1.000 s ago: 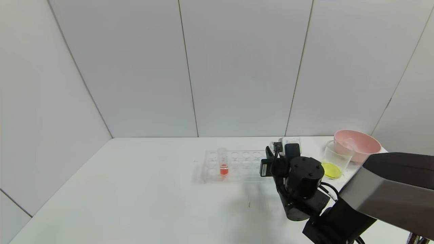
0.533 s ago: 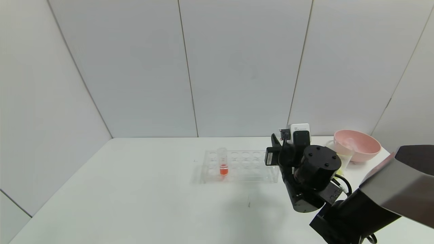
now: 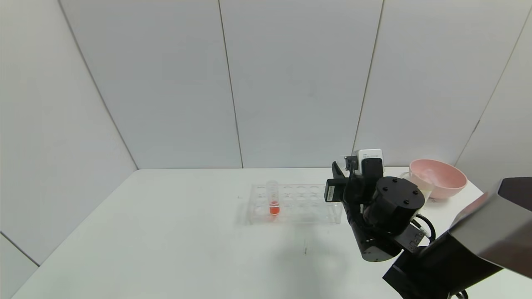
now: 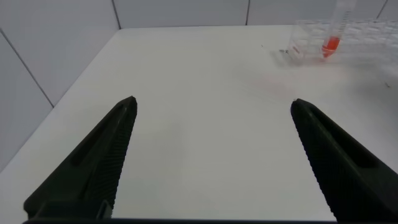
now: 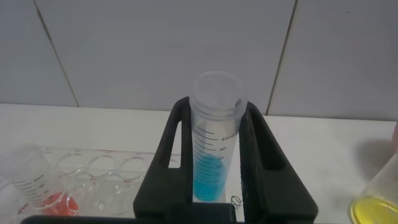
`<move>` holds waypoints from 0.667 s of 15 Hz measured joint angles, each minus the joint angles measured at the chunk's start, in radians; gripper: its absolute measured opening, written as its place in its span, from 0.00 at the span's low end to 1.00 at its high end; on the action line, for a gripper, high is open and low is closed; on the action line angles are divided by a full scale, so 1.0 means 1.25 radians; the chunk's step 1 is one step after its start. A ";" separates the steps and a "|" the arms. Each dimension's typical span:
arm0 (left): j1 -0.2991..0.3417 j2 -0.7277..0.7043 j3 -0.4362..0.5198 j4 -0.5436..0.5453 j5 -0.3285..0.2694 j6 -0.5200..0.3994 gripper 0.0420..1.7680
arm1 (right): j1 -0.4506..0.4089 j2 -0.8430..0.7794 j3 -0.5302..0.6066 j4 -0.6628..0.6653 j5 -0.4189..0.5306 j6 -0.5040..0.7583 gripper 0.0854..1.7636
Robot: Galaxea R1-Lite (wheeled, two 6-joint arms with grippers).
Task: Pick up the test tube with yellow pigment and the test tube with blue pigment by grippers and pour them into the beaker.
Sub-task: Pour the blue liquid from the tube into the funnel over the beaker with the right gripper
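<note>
I've got the white table (image 3: pixel 166 232) filling my head view, and over it, at about four o'clock, the right arm (image 3: pixel 453 253) reaches in from the near edge. Its right gripper (image 5: pixel 214 155) sits raised above the table, between the clear rack (image 3: pixel 295 203) and the pink bowl (image 3: pixel 440 178). On the right wrist view I can see its two black fingers (image 5: pixel 171 155) clamped on either side of the test tube with blue pigment (image 5: pixel 213 149). The tube stands upright in the grip, mouth open at the top, blue liquid filling its lower part up into the printed scale.

The rack lies near the table's centre, at about five o'clock from the middle of the head view. One tube with red-orange liquid (image 3: pixel 273 201) stands upright in a hole toward its nine o'clock end.

The beaker (image 5: pixel 379 202) shows only at the edge of the right wrist view, with yellow liquid pooled in its bottom; in the head view the wrist hides nearly all of it, just in front of the pink bowl.

The left gripper (image 4: pixel 214 162) hovers over bare table well apart from the rack, fingers spread wide, holding nothing.
</note>
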 joint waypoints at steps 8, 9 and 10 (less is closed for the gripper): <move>0.000 0.000 0.000 0.000 0.000 0.000 1.00 | -0.084 -0.127 0.136 0.048 0.190 0.010 0.24; 0.000 0.000 0.000 0.000 0.000 0.000 1.00 | -0.107 -0.143 0.164 0.048 0.229 0.020 0.24; 0.000 0.000 0.000 0.000 0.000 0.000 1.00 | -0.133 -0.160 0.190 0.048 0.265 0.030 0.24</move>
